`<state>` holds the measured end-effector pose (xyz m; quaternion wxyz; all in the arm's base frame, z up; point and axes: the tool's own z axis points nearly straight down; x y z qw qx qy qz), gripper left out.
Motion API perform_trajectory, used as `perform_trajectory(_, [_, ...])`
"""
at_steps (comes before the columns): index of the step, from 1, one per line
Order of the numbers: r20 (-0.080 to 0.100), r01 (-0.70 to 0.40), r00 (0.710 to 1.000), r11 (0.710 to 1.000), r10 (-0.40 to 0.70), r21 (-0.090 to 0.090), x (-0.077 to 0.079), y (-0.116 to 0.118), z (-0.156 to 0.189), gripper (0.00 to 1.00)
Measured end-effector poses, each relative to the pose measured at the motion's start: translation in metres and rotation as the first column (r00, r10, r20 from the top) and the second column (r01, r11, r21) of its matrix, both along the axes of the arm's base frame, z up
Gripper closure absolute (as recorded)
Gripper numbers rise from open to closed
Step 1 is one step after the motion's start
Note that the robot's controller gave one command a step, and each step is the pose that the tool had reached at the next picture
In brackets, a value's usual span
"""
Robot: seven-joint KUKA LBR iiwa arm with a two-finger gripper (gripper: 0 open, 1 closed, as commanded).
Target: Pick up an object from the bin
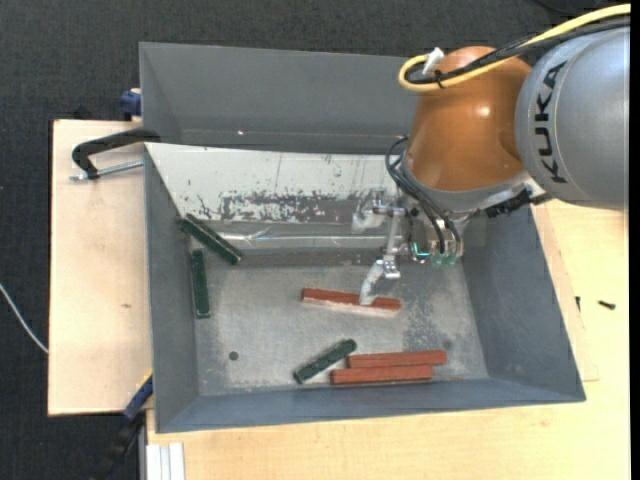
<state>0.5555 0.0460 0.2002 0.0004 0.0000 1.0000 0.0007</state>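
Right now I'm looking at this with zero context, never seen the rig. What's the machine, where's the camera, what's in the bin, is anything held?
One camera looks down into a grey metal bin from above, a little to one side. The silver arm with the orange cover at its wrist is the robot. It reaches in from the right to pick one thing out. Its gripper hangs over the right end of a red-brown bar lying mid-floor. I cannot tell whether it has hold of that bar. Also loose on the floor are two more red-brown bars side by side near the front wall, a dark green stick next to them, and a pair of green sticks on the left.
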Motion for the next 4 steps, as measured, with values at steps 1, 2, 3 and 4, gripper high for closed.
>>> perform_trajectory(1, [0.007,0.037,0.999,0.999,-0.037,0.001,0.008,-0.007,-0.047,0.0])
perform_trajectory(2, [-0.007,0.011,1.0,1.0,-0.011,0.001,0.008,-0.015,-0.123,1.0])
perform_trajectory(3, [-0.006,0.011,1.0,1.0,-0.011,0.002,0.008,-0.015,-0.123,1.0])
perform_trajectory(4, [0.011,-0.044,0.999,0.999,0.044,-0.001,0.015,-0.011,0.038,1.0])
